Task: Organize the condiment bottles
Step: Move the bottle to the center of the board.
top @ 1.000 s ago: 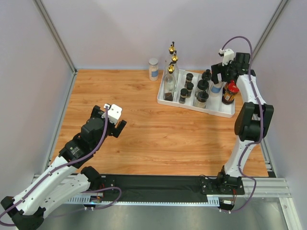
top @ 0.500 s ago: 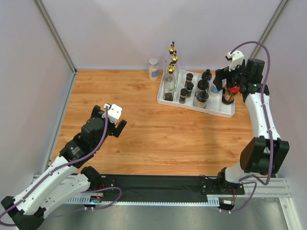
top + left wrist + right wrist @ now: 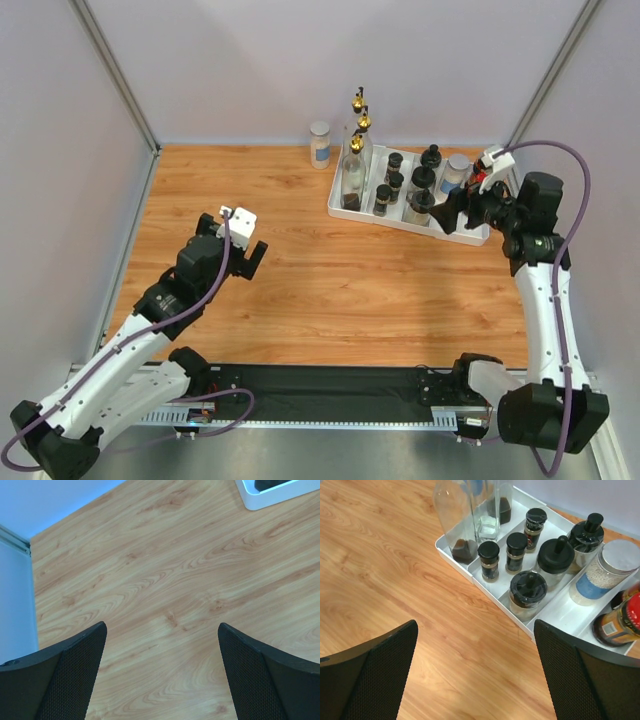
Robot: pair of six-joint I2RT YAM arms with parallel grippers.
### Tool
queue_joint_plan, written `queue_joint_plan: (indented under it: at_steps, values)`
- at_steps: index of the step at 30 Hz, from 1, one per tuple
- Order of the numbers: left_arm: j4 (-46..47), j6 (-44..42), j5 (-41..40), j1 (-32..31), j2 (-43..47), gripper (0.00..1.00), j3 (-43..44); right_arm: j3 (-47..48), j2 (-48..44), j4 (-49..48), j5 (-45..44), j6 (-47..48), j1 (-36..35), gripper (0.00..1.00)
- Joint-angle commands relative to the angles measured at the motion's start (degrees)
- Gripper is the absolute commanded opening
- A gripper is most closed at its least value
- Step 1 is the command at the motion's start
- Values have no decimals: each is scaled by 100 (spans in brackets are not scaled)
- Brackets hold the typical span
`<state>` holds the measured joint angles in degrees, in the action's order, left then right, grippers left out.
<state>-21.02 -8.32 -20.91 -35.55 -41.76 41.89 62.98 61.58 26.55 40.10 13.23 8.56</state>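
Observation:
The white tray [image 3: 470, 236] at the back right holds three tall gold-spouted glass bottles [image 3: 354, 165], small black-capped spice jars [image 3: 488, 560], wider black-lidded jars [image 3: 529, 595], a silver-lidded clear jar [image 3: 610, 572] and a red-lidded dark jar [image 3: 622, 620]. Another silver-lidded jar [image 3: 320, 145] stands on the table left of the tray. My right gripper [image 3: 452, 212] is open and empty by the tray's near right corner; its wrist view [image 3: 475, 645] shows the tray's jars and bottles and bare wood. My left gripper [image 3: 243, 262] is open and empty over the table's left half, and its wrist view [image 3: 162, 645] shows mostly wood.
White walls with metal corner posts [image 3: 115, 80] enclose the wooden table [image 3: 300, 280]. A corner of the tray [image 3: 265, 495] shows at the top right of the left wrist view. A black strip [image 3: 320, 380] runs along the near edge between the arm bases.
My right gripper has drawn back from above the tray's right end and come up toward its near right corner. My left gripper has shifted slightly forward.

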Motion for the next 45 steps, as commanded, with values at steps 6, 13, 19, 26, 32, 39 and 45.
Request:
queue_joint_plan:
  at_steps: [6,13,19,26,32,39,45]
  values:
    - [852,479,613,276,-455,100,601,-840,-806,-730,24,-629,234,100]
    - [1617,1051,1457,988,-1589,100,856,-902,-832,-712,586,-708,498,100]
    - [2084,1183,1756,1156,-2519,100,1259,-910,-946,-721,613,-682,498,100]
    - [2461,1166,1959,1252,-3496,100,1726,-910,-973,-695,587,-629,498,100]
    - [2988,1174,2170,1287,-4270,100,2024,-910,-946,-659,526,-541,498,100]
    - [3130,1166,2336,1331,-5472,100,2928,-867,-929,-572,473,-462,498,100]
    - [3332,1227,2451,1358,-6457,100,3816,-796,-911,-466,455,-392,498,100]
